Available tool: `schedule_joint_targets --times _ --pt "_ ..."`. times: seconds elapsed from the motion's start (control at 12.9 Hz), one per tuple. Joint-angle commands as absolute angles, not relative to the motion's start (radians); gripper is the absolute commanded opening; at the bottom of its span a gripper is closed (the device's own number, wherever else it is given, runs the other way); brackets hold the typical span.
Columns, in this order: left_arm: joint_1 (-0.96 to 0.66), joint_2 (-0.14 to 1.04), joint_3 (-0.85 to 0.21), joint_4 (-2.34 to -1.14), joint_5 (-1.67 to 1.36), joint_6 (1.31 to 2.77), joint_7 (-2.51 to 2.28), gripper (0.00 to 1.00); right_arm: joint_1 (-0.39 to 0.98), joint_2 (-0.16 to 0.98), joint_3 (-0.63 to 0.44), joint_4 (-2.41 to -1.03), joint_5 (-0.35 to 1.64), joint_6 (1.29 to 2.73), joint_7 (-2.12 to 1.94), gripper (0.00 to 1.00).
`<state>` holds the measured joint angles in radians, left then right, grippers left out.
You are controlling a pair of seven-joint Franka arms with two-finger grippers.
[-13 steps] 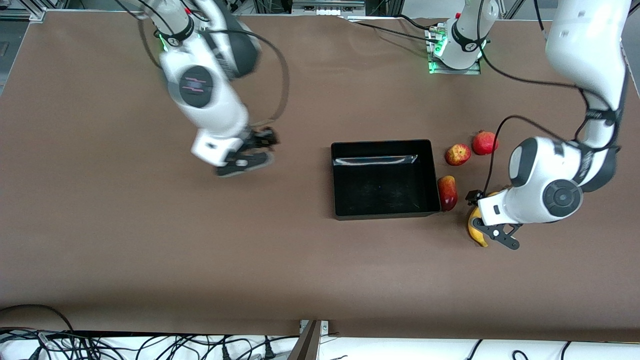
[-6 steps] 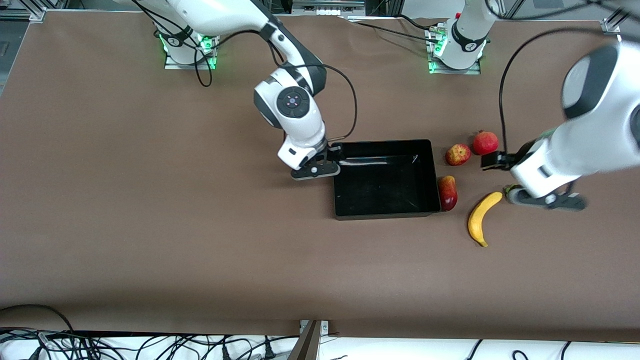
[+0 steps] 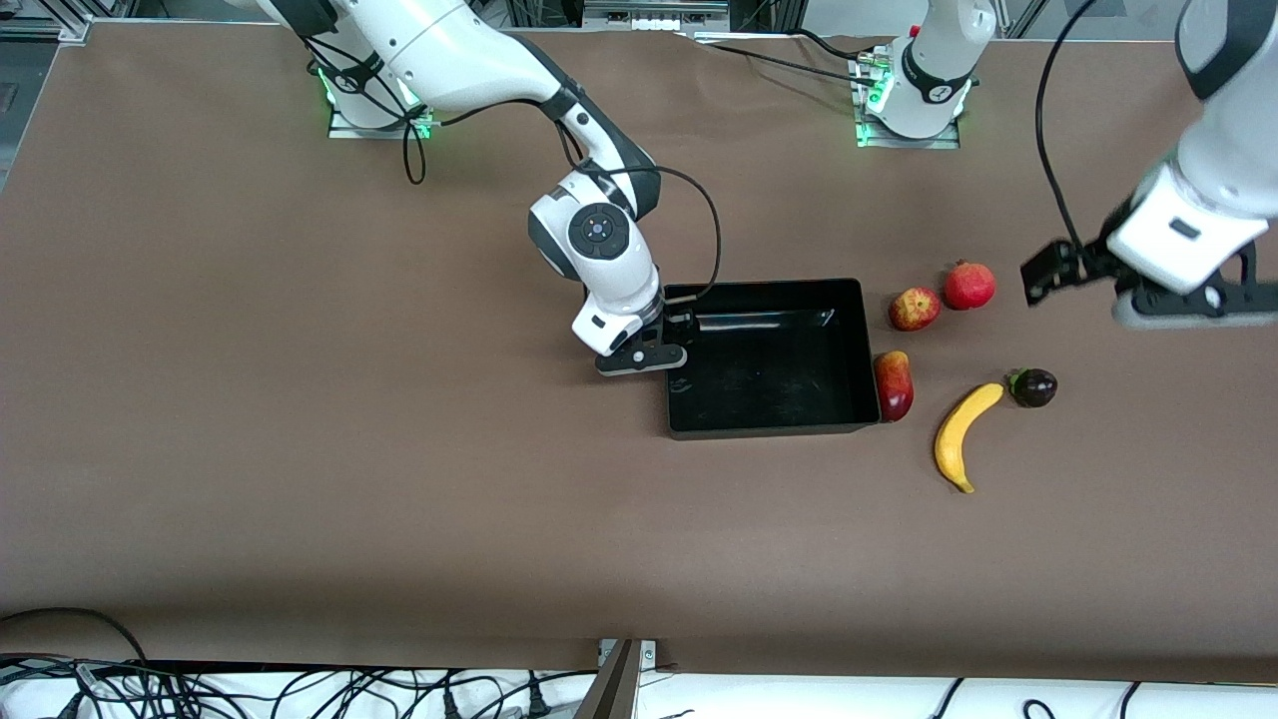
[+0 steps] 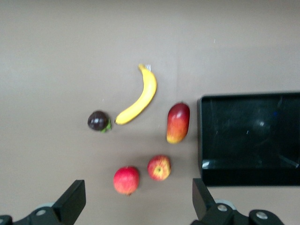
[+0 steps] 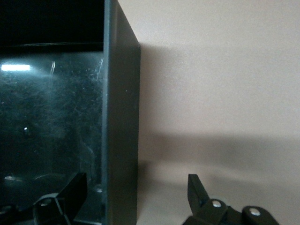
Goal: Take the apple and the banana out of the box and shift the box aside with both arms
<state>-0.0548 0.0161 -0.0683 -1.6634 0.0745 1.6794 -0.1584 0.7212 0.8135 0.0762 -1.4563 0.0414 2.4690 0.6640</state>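
Right gripper [image 3: 667, 340] sat open at the box [image 3: 764, 414] wall toward the right arm's end; only the right wrist view showed its fingers [image 5: 199, 190] straddling that wall. Left gripper [image 4: 136, 206] hung open above the table, over apple [image 3: 915, 309] and banana [image 3: 964, 431], both outside the box.

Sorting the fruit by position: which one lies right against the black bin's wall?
The oval dark-red mango, lying along the bin's wall toward the left arm's end. The apple, pomegranate and banana lie apart.
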Motion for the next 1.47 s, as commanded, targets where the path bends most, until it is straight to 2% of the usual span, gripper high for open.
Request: schedule_joint_targets --times 0.0,0.08,0.15,0.54,0.93,1.08,1.39 --pt "-0.057 -0.032 -0.061 -1.736 0.057 1.707 -0.120 1.00 0.736 0.831 0.057 -1.424 0.026 2.473 0.676 0.37" --pt "-0.058 -0.034 -0.063 -1.736 0.057 1.704 -0.118 1.00 0.736 0.831 0.057 -1.424 0.028 2.473 0.676 0.15" --pt "-0.058 -0.034 -0.063 -1.736 0.057 1.701 -0.117 1.00 0.736 0.831 0.057 -1.425 0.028 2.471 0.676 0.00" --pt "-0.067 -0.025 -0.063 -1.709 0.057 1.664 -0.117 1.00 0.703 0.787 0.035 -1.425 0.028 2.438 0.657 0.00" --pt "-0.069 -0.023 -0.063 -1.709 0.057 1.661 -0.115 1.00 0.510 0.645 0.029 -1.448 0.052 2.171 0.361 0.00" --pt "-0.071 -0.023 -0.063 -1.709 0.057 1.661 -0.117 1.00 0.401 0.562 0.028 -1.515 0.057 2.099 0.202 0.00" --pt "-0.071 -0.021 -0.063 -1.701 0.057 1.661 -0.117 1.00 0.195 0.392 0.025 -1.760 0.100 2.117 -0.063 0.00"
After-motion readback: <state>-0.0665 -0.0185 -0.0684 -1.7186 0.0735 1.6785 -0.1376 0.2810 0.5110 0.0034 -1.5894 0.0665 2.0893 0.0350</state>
